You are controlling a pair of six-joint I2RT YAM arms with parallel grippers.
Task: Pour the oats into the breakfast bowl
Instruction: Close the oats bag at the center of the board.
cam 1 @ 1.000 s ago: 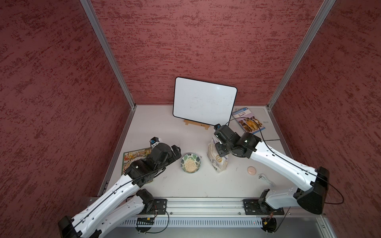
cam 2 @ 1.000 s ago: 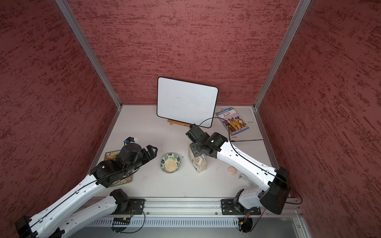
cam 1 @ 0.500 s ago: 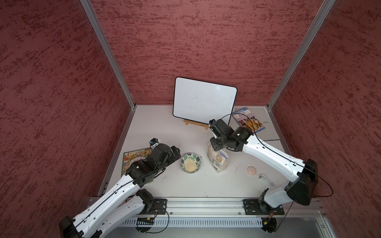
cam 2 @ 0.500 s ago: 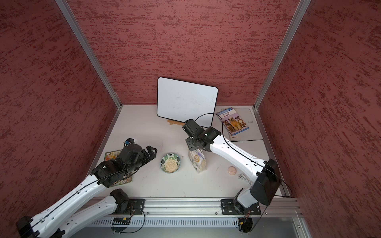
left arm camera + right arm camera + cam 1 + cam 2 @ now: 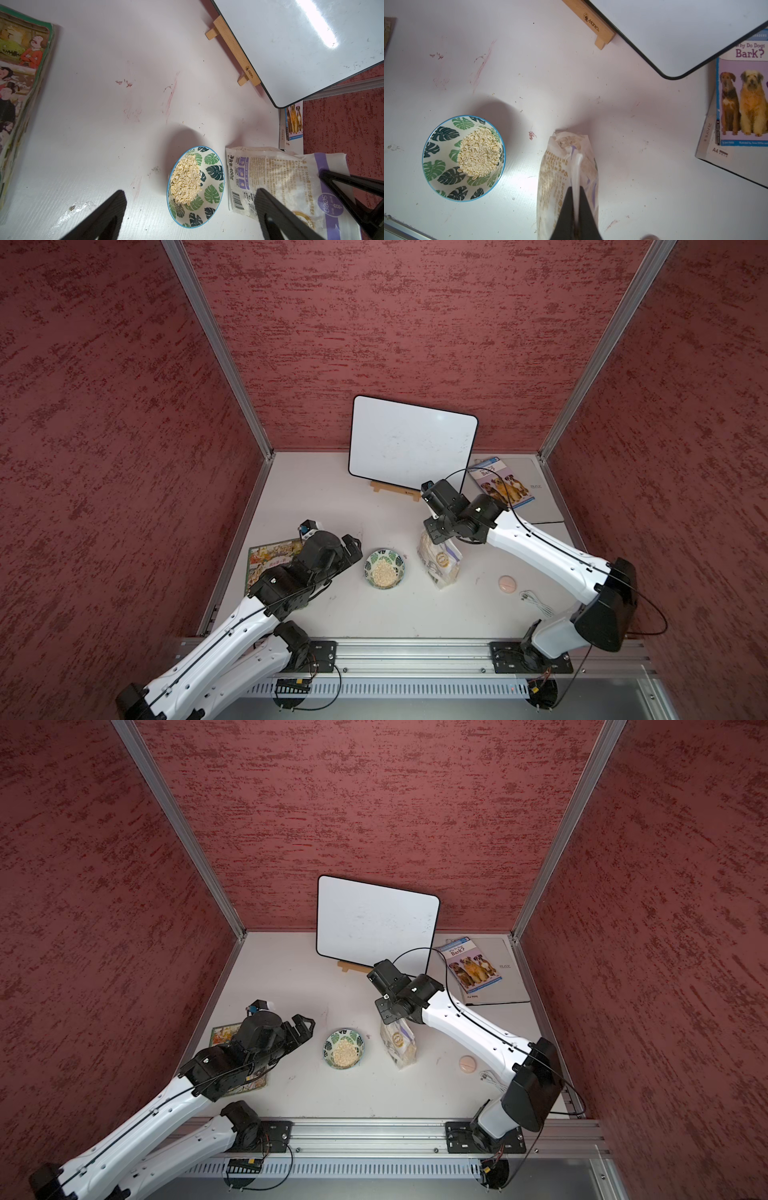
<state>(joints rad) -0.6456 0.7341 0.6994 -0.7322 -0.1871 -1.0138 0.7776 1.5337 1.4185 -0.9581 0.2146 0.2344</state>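
The breakfast bowl [image 5: 385, 569] [image 5: 343, 1048], white with green leaves, stands mid-table and holds a heap of oats [image 5: 478, 153]. To its right the oats pouch [image 5: 440, 562] [image 5: 399, 1042] stands upright. My right gripper [image 5: 433, 532] [image 5: 576, 188] comes down from above, shut on the pouch's flat top seam [image 5: 577, 166]. My left gripper [image 5: 353, 546] [image 5: 190, 192] hovers open just left of the bowl [image 5: 196, 187], holding nothing. The pouch [image 5: 291, 182] lies past its far finger.
A whiteboard [image 5: 411, 443] on a wooden stand leans at the back. A dog book [image 5: 503, 483] lies on a grey folder at the back right. A picture book [image 5: 272, 560] lies under the left arm. A pink disc [image 5: 507, 583] and a white cable [image 5: 536, 601] lie right of the pouch.
The right arm has swung its elbow inward and its jaws have narrowed onto the pouch's top seam. The left arm, the bowl and the pouch have stayed put.
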